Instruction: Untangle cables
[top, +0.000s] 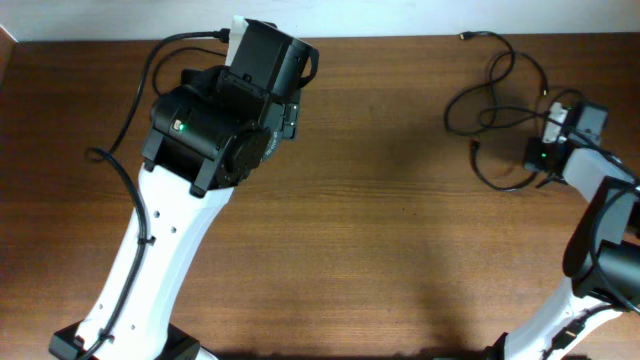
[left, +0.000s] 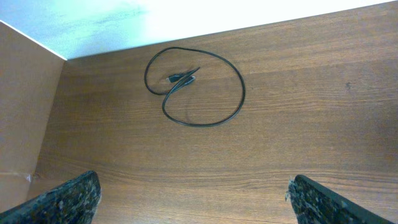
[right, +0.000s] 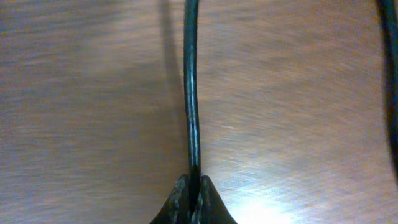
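Right hand pinches one thin black cable.

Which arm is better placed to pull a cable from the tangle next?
Right. The right fingers grip a cable in the tangle; the left fingers stand open above a separate coiled cable.

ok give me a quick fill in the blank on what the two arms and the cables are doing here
1. The right arm's fingers are ____ on a thin black cable.
2. The left arm's fingers stand ____ above a lone looped black cable on the brown wooden table.
3. In the overhead view, the tangle of thin black cables lies near the ____ arm.

Missing words: shut; open; right
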